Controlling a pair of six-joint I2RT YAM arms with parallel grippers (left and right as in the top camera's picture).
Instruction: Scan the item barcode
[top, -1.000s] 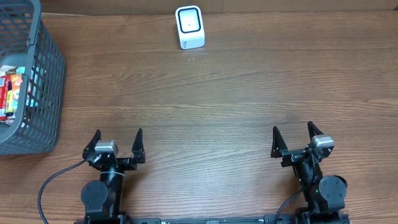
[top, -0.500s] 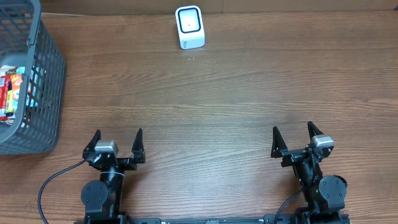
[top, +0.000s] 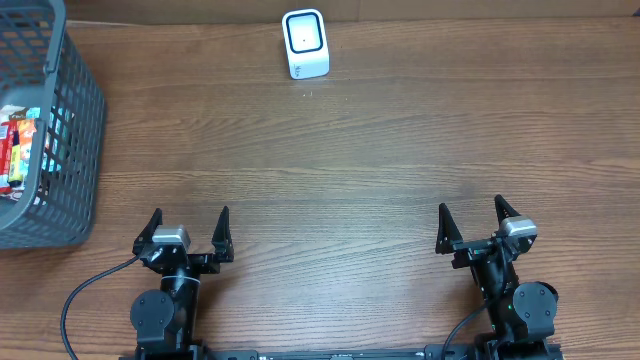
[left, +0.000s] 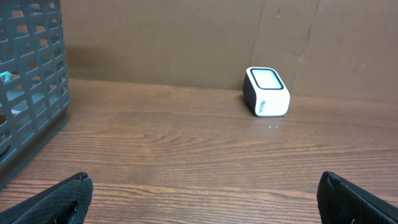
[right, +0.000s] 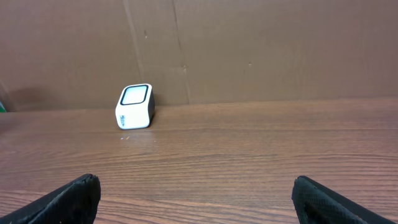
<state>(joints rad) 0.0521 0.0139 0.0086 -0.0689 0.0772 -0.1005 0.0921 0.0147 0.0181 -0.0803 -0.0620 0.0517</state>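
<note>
White rounded plastic scanner (top: 305, 44) stands on grained wooden surface (top: 350, 150). Grey lattice plastic basket (top: 80, 120) sits at the edge. Left fingers (top: 222, 232) and right fingers (top: 443, 228) spread apart, empty.

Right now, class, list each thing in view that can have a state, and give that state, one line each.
scanner: standing upright, no item at its window.
basket: upright, with packets inside.
packets: lying in the basket, not yet taken out.
left gripper: open, holding nothing.
right gripper: open, holding nothing.
</note>
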